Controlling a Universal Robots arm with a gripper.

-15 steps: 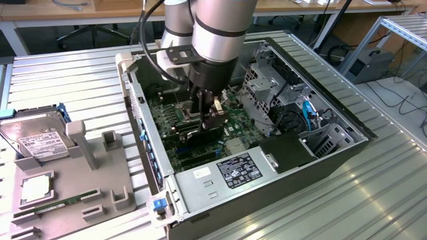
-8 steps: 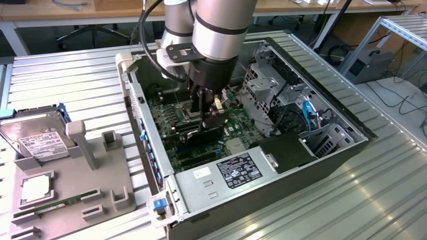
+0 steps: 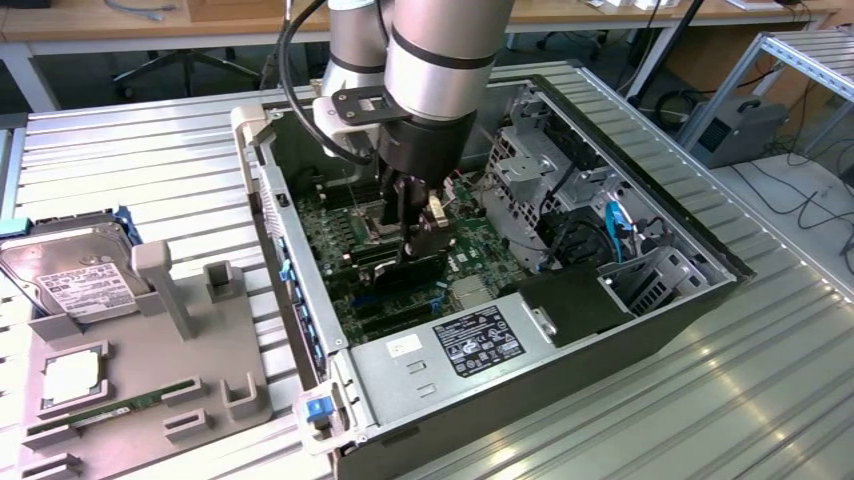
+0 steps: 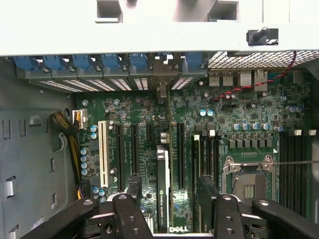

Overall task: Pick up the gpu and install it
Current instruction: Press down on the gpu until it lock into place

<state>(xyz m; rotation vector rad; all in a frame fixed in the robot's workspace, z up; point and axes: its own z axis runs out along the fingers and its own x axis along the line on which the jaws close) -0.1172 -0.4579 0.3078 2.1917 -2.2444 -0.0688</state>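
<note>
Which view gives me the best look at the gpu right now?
The wrist view. It looks straight down on the gpu, standing on edge over the motherboard between the gripper fingers, bracket end toward the rear slots. In the exterior view, the arm and gripper cover most of the gpu.

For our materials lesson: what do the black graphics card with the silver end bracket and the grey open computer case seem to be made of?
The gpu: black cover, seemingly plastic, with a dull metal-looking bracket. The computer case: apparently sheet steel, matt grey with folded edges and punched holes.
</note>
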